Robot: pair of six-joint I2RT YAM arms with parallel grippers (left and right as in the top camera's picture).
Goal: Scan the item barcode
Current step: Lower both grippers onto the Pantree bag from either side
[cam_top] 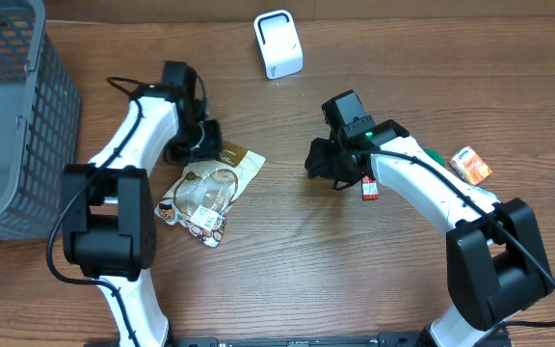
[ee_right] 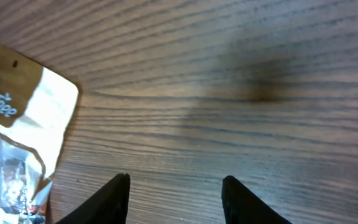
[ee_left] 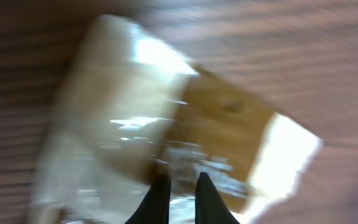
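- Step in hand, as I judge it: picking up the snack pouch (cam_top: 210,188). It lies flat on the table left of centre, its brown top edge toward the far right.
- My left gripper (cam_top: 197,143) is down at the pouch's far-left edge. Its fingers are all but pressed together, with only a sliver between them. The left wrist view is too blurred to tell whether any film is caught there.
- My left arm reaches away from its base, wrist bent over so the fingers point down onto the pouch.
- My right gripper (ee_right: 176,182) is spread and pinches nothing. It hangs over bare wood just right of the pouch, and that arm bows in from the near right.
- Next, I reckon: lift the pouch clear, find its barcode, and turn that face toward the white scanner (cam_top: 277,43) at the far centre. The thin, glossy film may slip out.
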